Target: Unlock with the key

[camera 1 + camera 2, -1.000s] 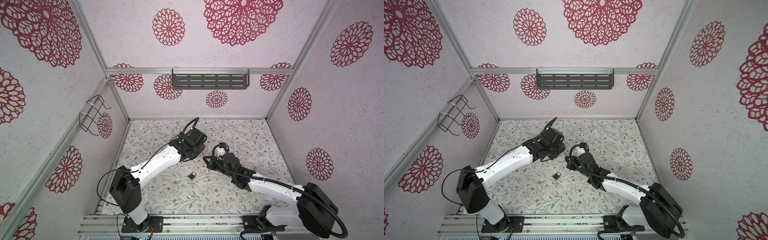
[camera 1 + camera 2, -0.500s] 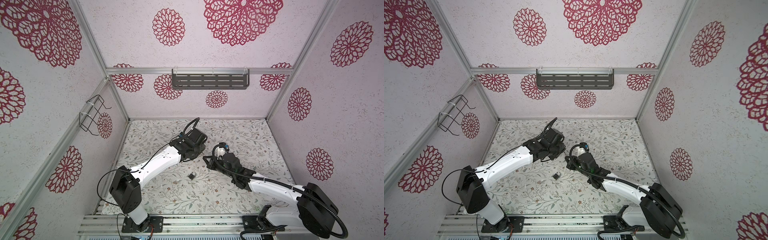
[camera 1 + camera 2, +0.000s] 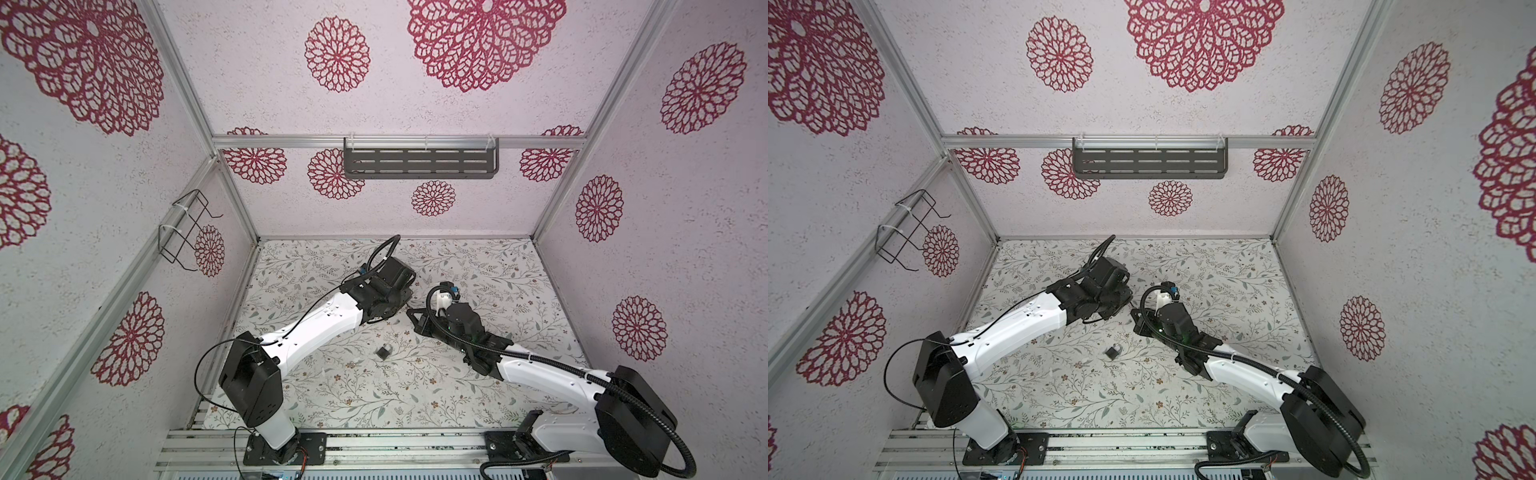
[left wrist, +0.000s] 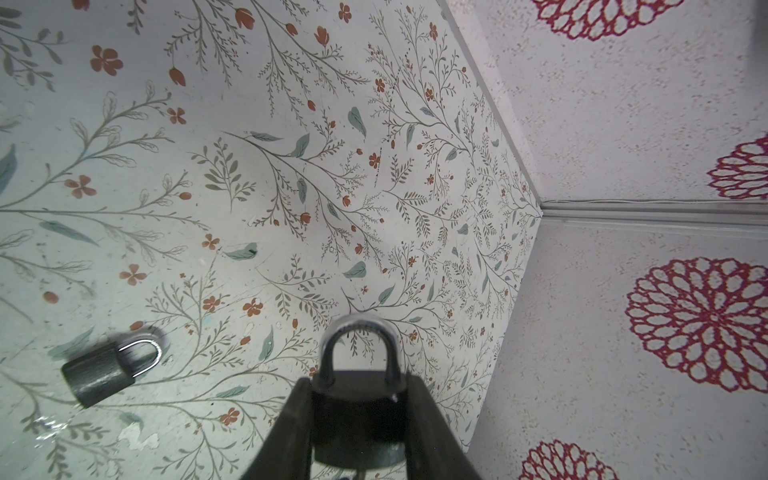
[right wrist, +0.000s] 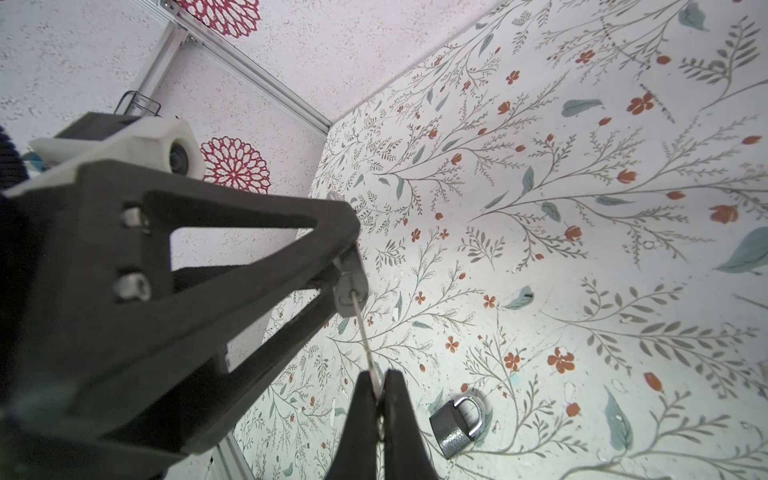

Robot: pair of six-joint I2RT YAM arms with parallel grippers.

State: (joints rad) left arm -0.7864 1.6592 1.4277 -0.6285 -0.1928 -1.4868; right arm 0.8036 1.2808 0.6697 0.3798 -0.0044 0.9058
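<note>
The left hand [image 4: 359, 380] is clamped on the dark body of a padlock [image 4: 356, 409], its fingers held partly apart by the lock's width. The right hand [image 5: 377, 384] is pinched together on the end of a thin key [image 5: 362, 328], whose tip meets the keyhole [image 5: 348, 296] in that padlock's underside. The two hands meet over the middle of the tabletop [image 3: 478, 266]. A second padlock [image 3: 384, 351] lies loose on the tabletop, nearer and just left of them.

The left arm [image 3: 316, 328] and right arm [image 3: 540, 370] reached forward and inward, their wrists nearly meeting. The left gripper [image 4: 357, 380] stood partly closed, clamping. The right gripper [image 5: 379, 380] was pinched tight.
</note>
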